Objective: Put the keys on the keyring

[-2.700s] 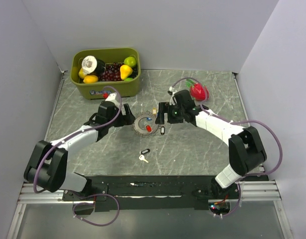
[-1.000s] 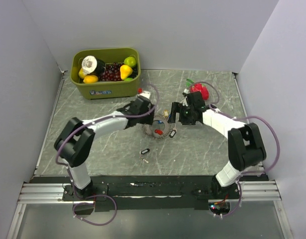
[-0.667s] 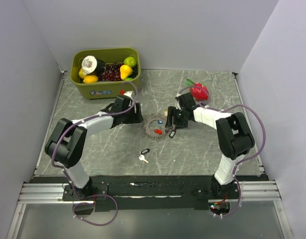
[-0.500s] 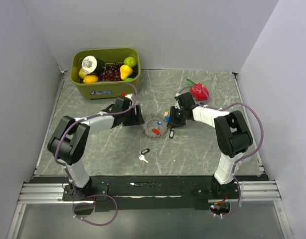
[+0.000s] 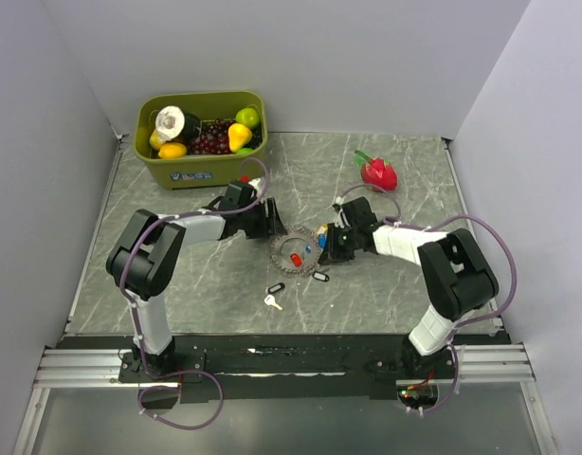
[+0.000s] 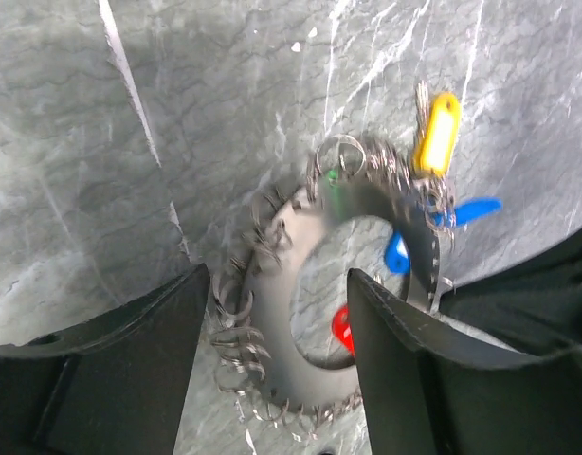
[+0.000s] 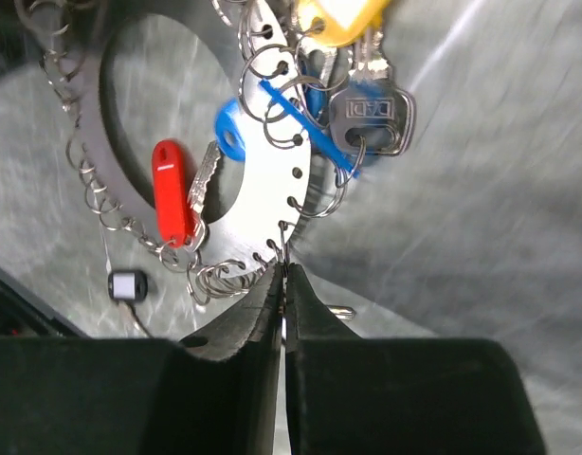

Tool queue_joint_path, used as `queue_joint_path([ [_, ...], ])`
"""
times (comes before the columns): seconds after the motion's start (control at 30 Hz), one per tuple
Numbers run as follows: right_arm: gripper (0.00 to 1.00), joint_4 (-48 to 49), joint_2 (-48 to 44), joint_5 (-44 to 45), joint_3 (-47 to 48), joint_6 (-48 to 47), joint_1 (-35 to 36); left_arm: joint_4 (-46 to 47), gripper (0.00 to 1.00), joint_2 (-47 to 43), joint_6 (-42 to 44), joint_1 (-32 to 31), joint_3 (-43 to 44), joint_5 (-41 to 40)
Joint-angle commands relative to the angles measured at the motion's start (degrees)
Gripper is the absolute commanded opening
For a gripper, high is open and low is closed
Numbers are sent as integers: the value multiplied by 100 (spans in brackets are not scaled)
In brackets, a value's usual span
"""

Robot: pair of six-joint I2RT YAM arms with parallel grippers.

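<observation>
The keyring [image 5: 284, 263] is a grey disc with a wide hole and many small wire rings round its rim [image 6: 272, 336]. On it hang red [image 7: 171, 190], blue [image 7: 236, 128] and yellow-tagged [image 6: 436, 133] keys and a plain silver key [image 7: 372, 116]. My right gripper [image 7: 284, 270] is shut on one small wire ring at the disc's edge. Over the opposite side of the disc my left gripper [image 6: 277, 280] is open, its fingers [image 6: 130, 365] straddling the band. Loose keys lie nearer me: a black one [image 5: 276, 288], a pale one [image 5: 272, 302] and another black one [image 5: 319, 277].
A green bin [image 5: 201, 169] full of toy fruit stands at the back left. A red strawberry-like toy [image 5: 378, 173] lies at the back right. Grey walls close in the marbled table on three sides.
My right gripper has closed from wide open onto a rim ring. My left gripper moved in to the disc's left side and narrowed somewhat. One black key now lies further toward me.
</observation>
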Motion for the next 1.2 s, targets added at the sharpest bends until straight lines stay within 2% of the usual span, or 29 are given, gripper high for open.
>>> queue_joint_path([
  [0.0, 9, 28, -528, 175, -381, 172, 82, -188, 68, 54, 152, -46, 189, 113],
  [0.23, 15, -288, -1232, 737, -153, 94, 82, -250, 77, -631, 319, -55, -4, -528],
  [0.27, 19, -288, -1303, 817, -144, 76, 90, -233, 78, -849, 328, -46, -117, -642],
  [0.3, 37, -279, -1469, 861, -144, 67, 90, -198, 78, -965, 346, -55, -188, -713],
  [0.37, 51, -174, -1663, 931, -196, 32, 82, -14, 80, -1350, 363, -55, -450, -862],
  [0.4, 62, -113, -1838, 940, -223, 6, 90, 48, 80, -1474, 363, -55, -539, -924],
  [0.5, 79, 11, -2085, 958, -232, -56, 90, 215, 82, -1923, 363, -46, -838, -1056],
  [0.63, 92, 11, -2095, 967, -4, -214, 82, 233, 83, -2231, 381, -37, -1032, -1039],
  [0.8, 98, 2, -1796, 905, 321, -355, 90, 154, 82, -2381, 346, -29, -1164, -1030],
  [0.97, 97, -322, -1112, 914, 892, -442, 108, 101, 81, -2250, 258, -20, -1217, -1004],
  [1.03, 93, -568, -900, 1010, 1209, -495, 151, 101, 81, -2171, 249, -20, -1191, -978],
  [1.13, 83, -920, -531, 1116, 1613, -565, 204, 31, 81, -2100, 240, -20, -1147, -995],
  [1.17, 76, -1008, -408, 1221, 1692, -574, 265, -12, 81, -2108, 249, -20, -1147, -1030],
])
